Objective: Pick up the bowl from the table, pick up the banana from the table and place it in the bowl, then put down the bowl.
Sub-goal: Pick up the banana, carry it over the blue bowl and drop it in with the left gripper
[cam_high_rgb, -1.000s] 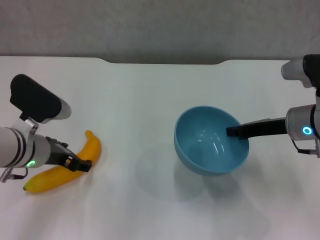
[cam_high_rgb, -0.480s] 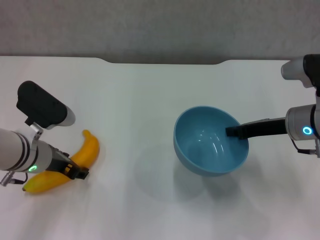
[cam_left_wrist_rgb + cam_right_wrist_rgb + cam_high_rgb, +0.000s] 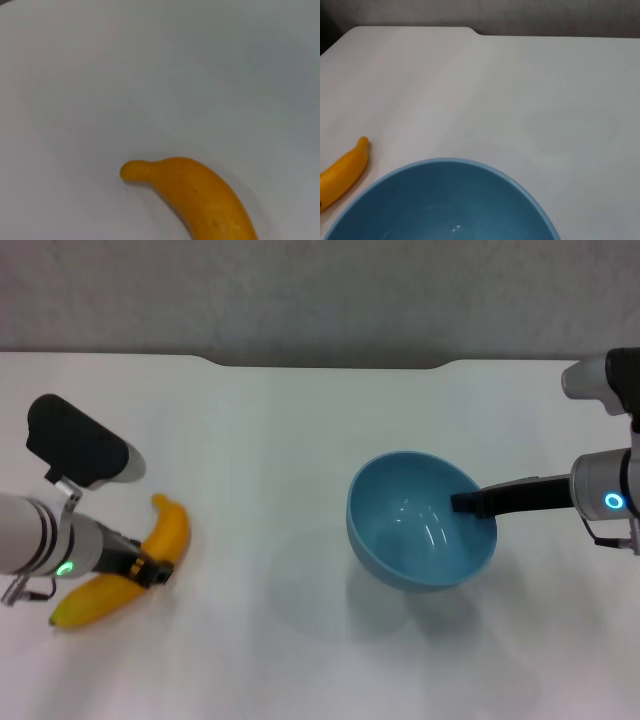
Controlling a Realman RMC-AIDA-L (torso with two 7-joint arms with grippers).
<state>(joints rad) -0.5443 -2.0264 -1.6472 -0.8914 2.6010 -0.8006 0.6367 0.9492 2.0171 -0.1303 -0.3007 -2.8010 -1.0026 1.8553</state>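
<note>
My right gripper point(image 3: 462, 503) pinches the rim of the bowl point(image 3: 420, 522) on the side facing my right arm, one dark finger reaching over the edge into the hollow. The bowl is tilted, its open mouth turned toward my head camera, and a faint shadow lies on the table point(image 3: 300, 440) beneath and beside it, so it looks raised off the white surface. In my right wrist view the bowl's point(image 3: 440, 200) blue rim arcs across the near part of the picture, with the table point(image 3: 520, 90) and its notched far edge beyond.

My left gripper point(image 3: 155, 571) is well apart from the bowl, out on my left side, low over the table. It sits across the middle of the banana point(image 3: 168, 530), its dark fingers closing around the fruit. The banana is angled, its stem end pointing up and toward the bowl, the other end trailing away from the bowl toward my body. My left wrist view shows the banana's point(image 3: 200, 195) stem end against the bare table point(image 3: 150, 75); my own fingers are out of sight there.
</note>
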